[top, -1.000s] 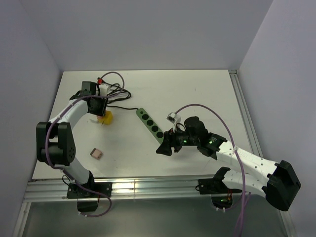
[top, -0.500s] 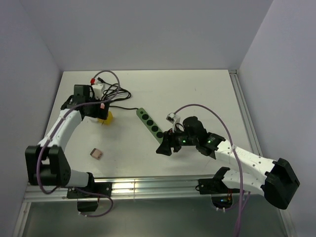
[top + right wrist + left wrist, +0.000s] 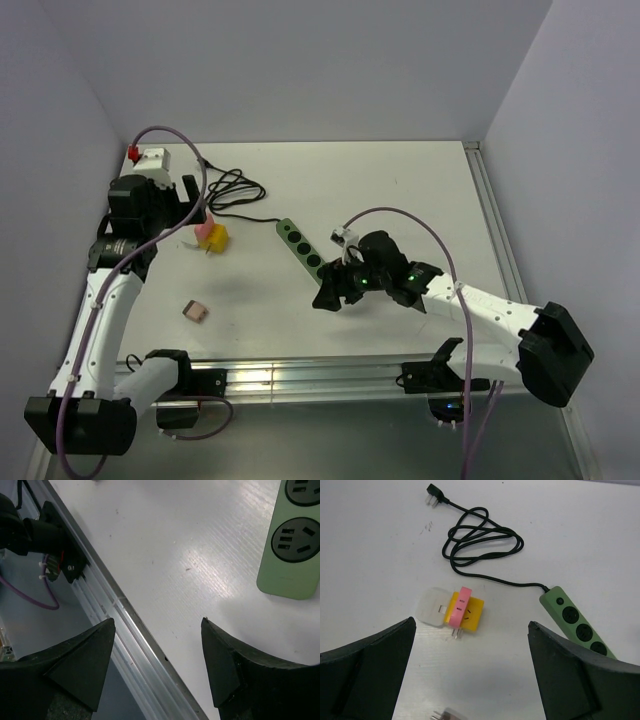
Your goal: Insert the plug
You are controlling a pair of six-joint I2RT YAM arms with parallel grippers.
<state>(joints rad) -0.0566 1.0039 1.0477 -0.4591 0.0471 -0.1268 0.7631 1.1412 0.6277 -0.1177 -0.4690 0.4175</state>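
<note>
The plug point(image 3: 462, 611) is a yellow and pink block with a white part at its left. It lies flat on the table, pins toward me, and shows from above point(image 3: 212, 236). My left gripper point(image 3: 471, 629) hovers open above and just short of it, holding nothing. In the top view the left gripper point(image 3: 193, 208) is raised at the table's left. The green power strip point(image 3: 303, 249) lies diagonally mid-table; its near end point(image 3: 574, 625) is at my right finger. My right gripper point(image 3: 330, 292) stands open and empty just past the strip's near end point(image 3: 292, 540).
The strip's black cable point(image 3: 480, 540) coils at the back and ends in a black plug point(image 3: 432, 497). A small brownish plug point(image 3: 195, 311) lies near the front left, its pins showing point(image 3: 445, 714). The metal rail point(image 3: 125, 625) of the table's front edge runs under my right gripper.
My left gripper has opened, let go of the yellow and pink plug and pulled up and back to the left. The right gripper has shifted slightly toward the strip's end.
</note>
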